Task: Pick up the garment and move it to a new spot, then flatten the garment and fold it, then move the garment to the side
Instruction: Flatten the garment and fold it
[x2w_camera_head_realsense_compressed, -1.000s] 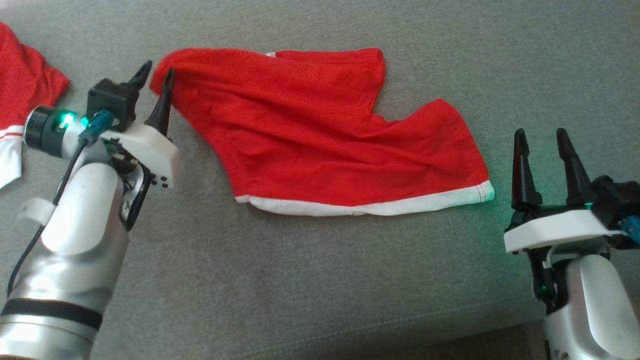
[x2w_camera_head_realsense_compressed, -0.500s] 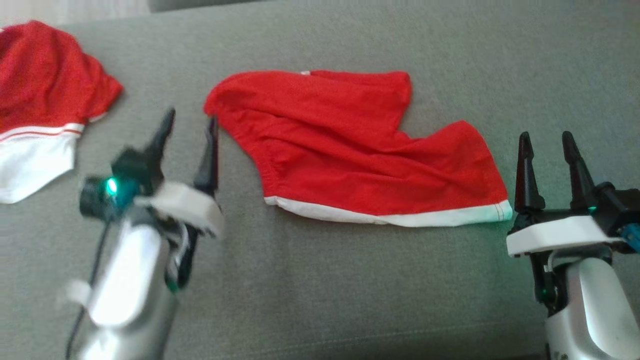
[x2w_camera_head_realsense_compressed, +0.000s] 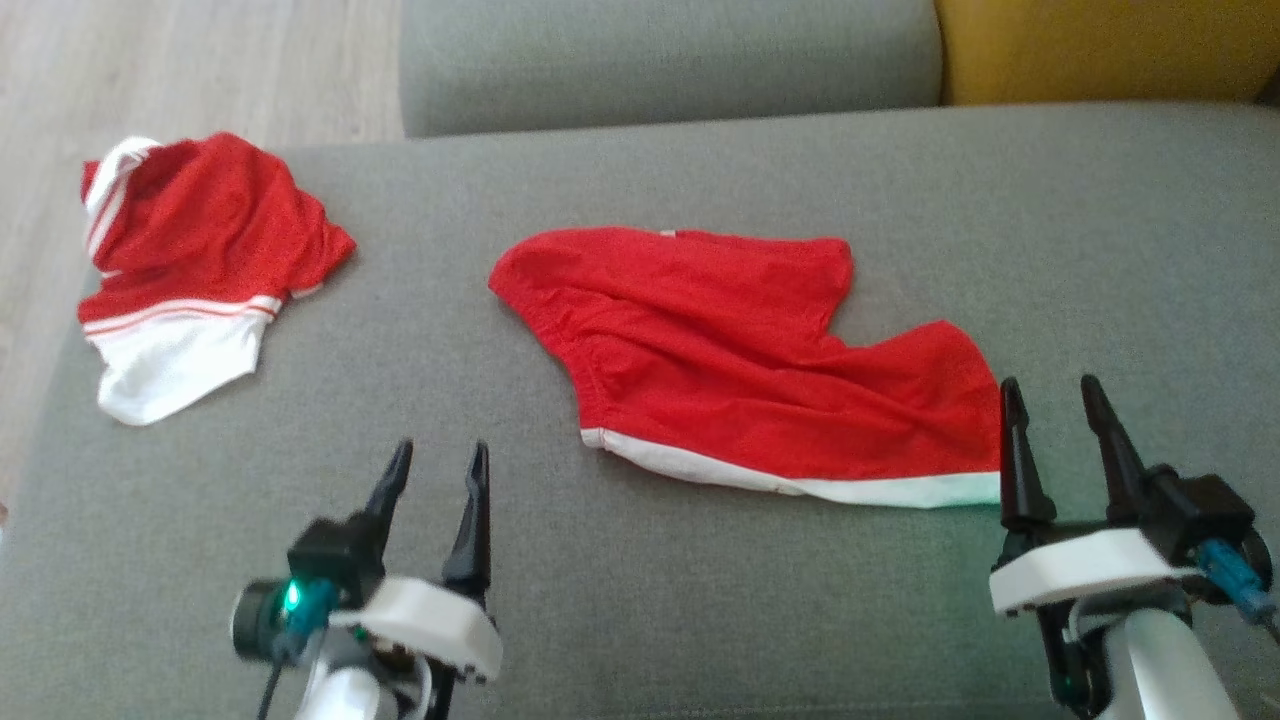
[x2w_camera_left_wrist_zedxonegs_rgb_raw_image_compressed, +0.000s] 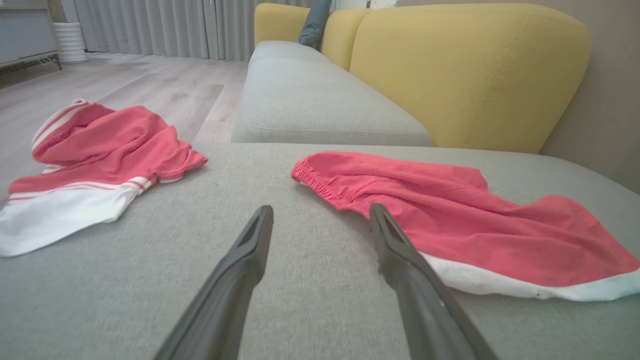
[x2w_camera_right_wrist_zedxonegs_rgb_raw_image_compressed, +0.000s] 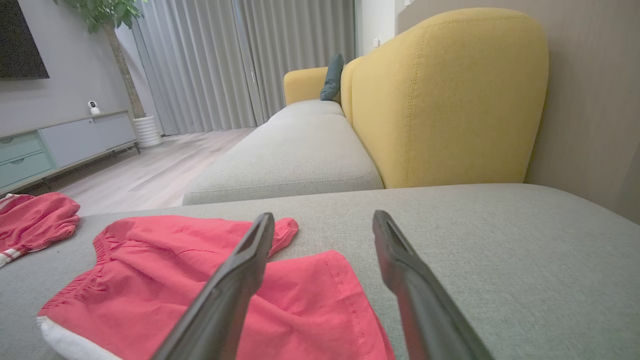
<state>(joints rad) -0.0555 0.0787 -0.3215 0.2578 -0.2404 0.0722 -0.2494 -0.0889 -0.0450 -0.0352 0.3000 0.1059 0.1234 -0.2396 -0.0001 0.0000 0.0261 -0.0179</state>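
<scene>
Two grippers hang over the seat (x2w_camera_head_realsense_compressed: 640, 620), both released and empty. Our left gripper (x2w_camera_head_realsense_compressed: 440, 447) is over the seat's near-left part, well clear of any cloth. Our right gripper (x2w_camera_head_realsense_compressed: 1050, 384) is over its near-right part, just at the right end of the white hem (x2w_camera_head_realsense_compressed: 800, 487) of the shorts (x2w_camera_head_realsense_compressed: 760, 370). Whether its inner finger (x2w_camera_head_realsense_compressed: 1012, 450) brushes the cloth we cannot tell from the head view; the right wrist view suggests it stands above it.

The shorts lie about mid-seat, spread out, with the waistband (x2w_camera_head_realsense_compressed: 560, 340) toward the seat's left and the hem toward its near edge. Soft wrinkles cross the right half. We judge the carry to a new spot done and the flatten-and-fold step in hand. The cloth is down but not smooth, and its shape shows the two legs side by side.

Next, we think, each gripper needs a corner. The left must reach in to the waistband end and the right must close on the hem corner beside it. Then they pull apart to take out the wrinkles.

Room is fair. Bare seat runs along the near edge and wide to the seat's right. A second red-and-white garment (x2w_camera_head_realsense_compressed: 190, 270) lies right at the seat's left edge, with the floor (x2w_camera_head_realsense_compressed: 200, 60) beyond, so that side is tighter. At the seat's far edge a cushion (x2w_camera_head_realsense_compressed: 660, 60) and a yellow backrest (x2w_camera_head_realsense_compressed: 1100, 50) close things off.
</scene>
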